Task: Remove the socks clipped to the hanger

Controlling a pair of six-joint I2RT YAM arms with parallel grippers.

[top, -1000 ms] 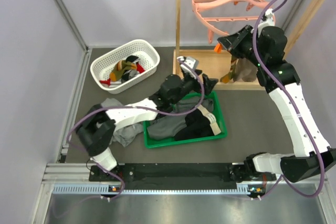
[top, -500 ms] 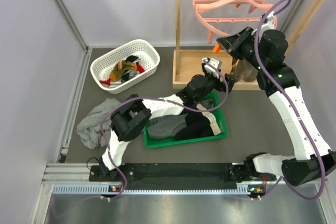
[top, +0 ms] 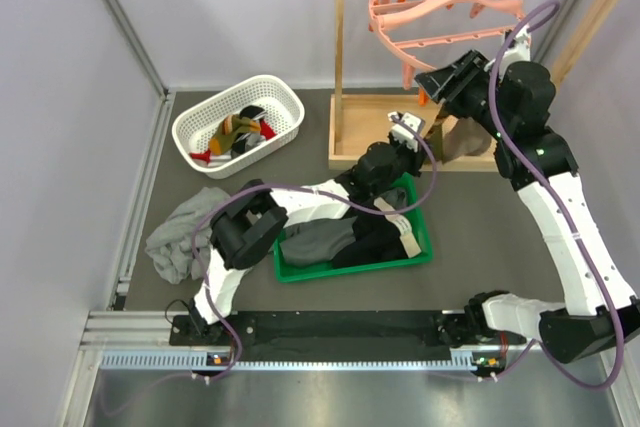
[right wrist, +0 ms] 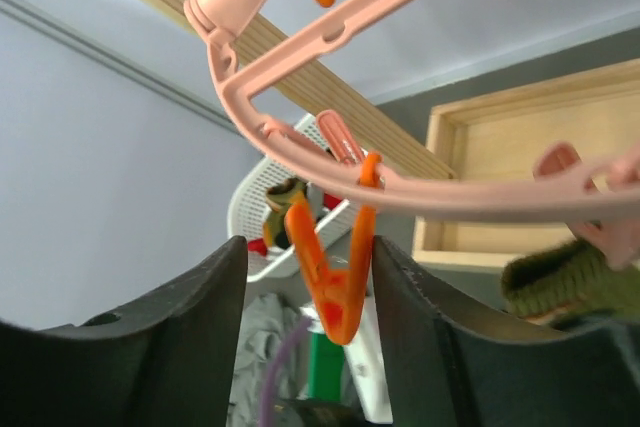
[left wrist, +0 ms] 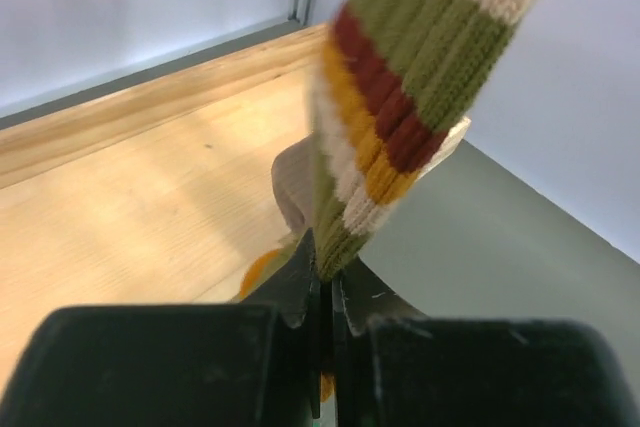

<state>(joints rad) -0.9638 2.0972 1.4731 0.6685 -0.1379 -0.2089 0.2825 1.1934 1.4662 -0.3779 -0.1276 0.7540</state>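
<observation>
The pink hanger (top: 445,2) hangs from the wooden rack, with its ring (right wrist: 420,192) passing over my right gripper (right wrist: 305,247). That gripper (top: 432,82) is open, and an orange clip (right wrist: 335,282) dangles between its fingers. A striped sock (left wrist: 400,97) in olive, cream, red and mustard hangs down, and my left gripper (left wrist: 325,267) is shut on its middle. From above, the left gripper (top: 420,133) is at the sock (top: 436,127), beside a tan sock (top: 462,137). An olive knit cuff (right wrist: 565,282) shows under a pink clip (right wrist: 600,237).
A white basket (top: 285,97) at the back left holds several socks. In front of the wooden rack base (top: 365,137) sits a green tray (top: 420,232) with grey and black garments. A grey cloth heap (top: 180,237) lies at the left. A rack post (top: 338,47) stands beside the hanger.
My left arm swung right from the green tray to the hanging striped sock and shut on its middle. My right gripper opened around the orange clip, and the hanger tilted.
</observation>
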